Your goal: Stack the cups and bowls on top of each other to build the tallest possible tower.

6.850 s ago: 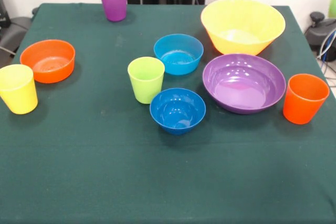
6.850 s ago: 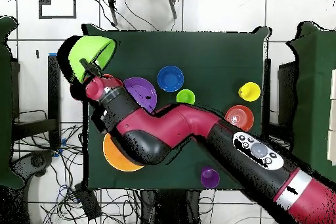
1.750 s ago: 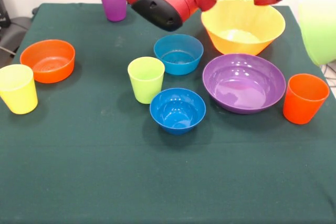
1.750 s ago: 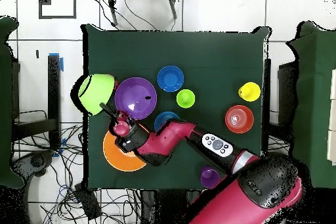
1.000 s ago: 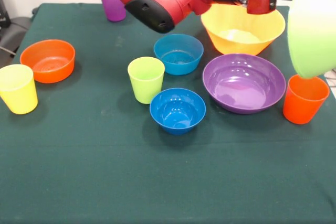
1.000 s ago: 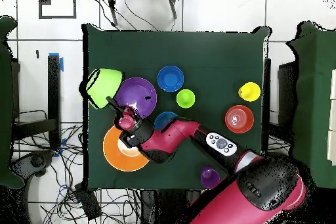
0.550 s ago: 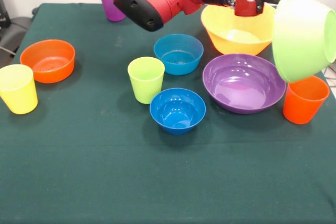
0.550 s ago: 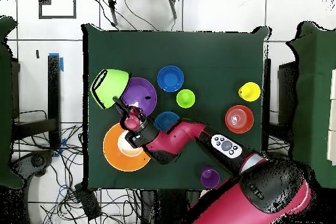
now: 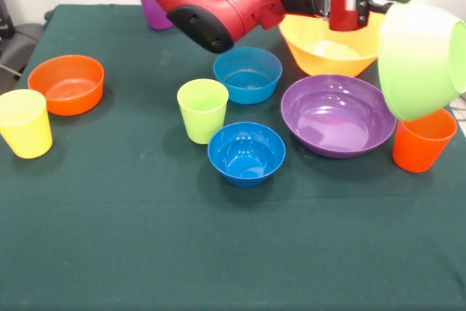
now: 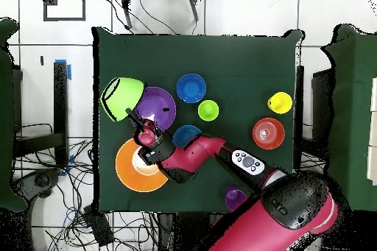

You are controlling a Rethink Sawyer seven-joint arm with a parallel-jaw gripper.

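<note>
Nearest on the right stands the orange cup; just above it my gripper is clamped on the tilted lime green bowl's rim. Next, carry it left and settle it into the purple bowl.

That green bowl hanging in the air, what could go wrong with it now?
The lime green bowl hangs tilted from the hand, seemingly held only at its rim, so it might slip and drop. It sits right above the orange cup, which it could knock over when lowered. The purple bowl is close beside, so a swing could bump it too.
</note>
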